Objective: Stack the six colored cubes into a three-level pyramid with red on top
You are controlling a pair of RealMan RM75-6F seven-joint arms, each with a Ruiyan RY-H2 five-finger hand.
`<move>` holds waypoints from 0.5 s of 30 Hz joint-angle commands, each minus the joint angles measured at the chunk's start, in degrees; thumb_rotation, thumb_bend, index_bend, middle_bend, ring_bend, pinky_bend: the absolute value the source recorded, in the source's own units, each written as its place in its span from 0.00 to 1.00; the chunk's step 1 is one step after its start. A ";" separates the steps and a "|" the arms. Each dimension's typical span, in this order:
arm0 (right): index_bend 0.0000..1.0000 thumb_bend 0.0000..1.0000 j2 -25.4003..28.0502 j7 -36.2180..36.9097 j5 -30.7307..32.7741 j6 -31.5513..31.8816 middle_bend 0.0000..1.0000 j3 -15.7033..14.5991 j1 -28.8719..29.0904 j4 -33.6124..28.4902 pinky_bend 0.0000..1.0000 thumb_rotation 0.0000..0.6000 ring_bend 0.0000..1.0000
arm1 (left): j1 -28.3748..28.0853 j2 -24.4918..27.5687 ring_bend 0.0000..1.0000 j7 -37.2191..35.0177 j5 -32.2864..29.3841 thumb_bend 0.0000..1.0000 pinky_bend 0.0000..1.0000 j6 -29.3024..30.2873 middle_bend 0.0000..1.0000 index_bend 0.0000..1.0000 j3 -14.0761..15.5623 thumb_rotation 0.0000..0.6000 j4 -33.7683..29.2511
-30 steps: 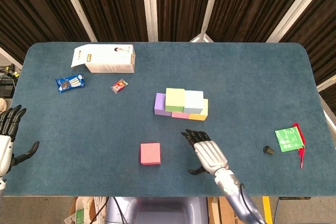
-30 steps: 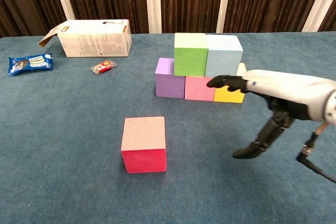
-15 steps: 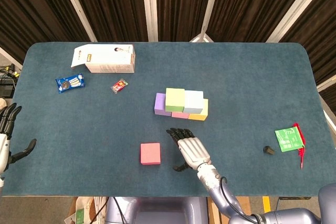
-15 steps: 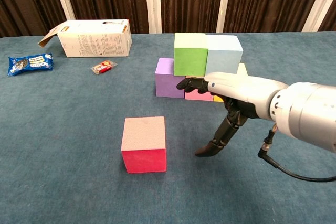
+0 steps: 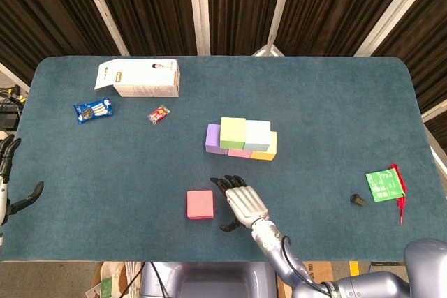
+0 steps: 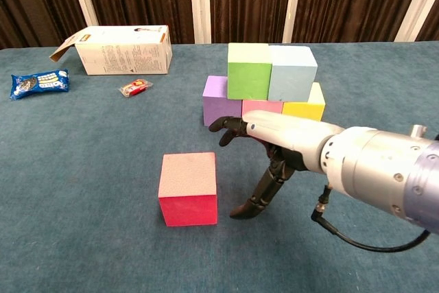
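A wide blue-carpeted table (image 5: pixel 335 95) fills the scene, backed by dark brown curtains (image 5: pixel 147 5) with pale vertical strips.

Near the table's middle stands the unfinished pyramid. Its bottom row, left to right, is a purple cube (image 6: pixel 221 101), a pink cube (image 6: pixel 261 107) and a yellow cube (image 6: pixel 305 108). A green cube (image 6: pixel 249 71) and a light blue cube (image 6: pixel 292 72) sit side by side on top of them. The top level is still missing.

The red cube (image 6: pixel 188 188) rests alone on the table, nearer than the stack and to its left.

The right hand (image 6: pixel 271 143) hovers just to the right of the red cube, not touching it. Its fingers are spread and reach toward the cube, with the thumb hanging down toward the table. It holds nothing.

The left hand (image 5: pixel 8 183) is at the table's far-left near edge, well away from everything, fingers apart and empty.

To do this step well, I would judge that the right hand should settle so thumb and fingers meet opposite faces of the red cube squarely. It then needs a lift high enough to clear the green and light blue cubes. The cube should be set over the seam between them without nudging either.

Smaller things lie toward the far left: a white cardboard box (image 5: pixel 139 78), a blue snack packet (image 5: pixel 93 110) and a small red wrapper (image 5: pixel 158 114). At the right edge are a green packet (image 5: pixel 384 185), a red pen-like item (image 5: pixel 400 200) and a small black object (image 5: pixel 357 199).
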 commanded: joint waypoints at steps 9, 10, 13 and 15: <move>0.15 0.17 -4.14 1.60 0.40 -0.34 0.19 0.48 1.92 4.07 0.00 1.00 0.03 | 0.46 -0.28 0.00 -0.34 -1.01 0.37 0.00 -0.37 0.01 0.06 -1.23 1.00 -0.17; 0.16 0.17 -4.58 1.70 0.42 -0.35 0.20 0.56 2.12 4.57 0.00 1.00 0.03 | 0.53 -0.26 0.00 -0.42 -1.19 0.37 0.00 -0.42 0.01 0.06 -1.38 1.00 -0.25; 0.17 0.17 -5.72 2.20 0.32 -0.33 0.21 0.74 2.52 5.73 0.00 1.00 0.04 | 0.66 -0.21 0.00 -0.59 -1.60 0.37 0.00 -0.58 0.01 0.06 -1.82 1.00 -0.31; 0.18 0.17 -6.25 2.54 0.26 -0.37 0.22 0.86 2.69 6.28 0.00 1.00 0.04 | 0.72 -0.28 0.00 -0.65 -1.89 0.37 0.00 -0.66 0.01 0.06 -2.08 1.00 -0.27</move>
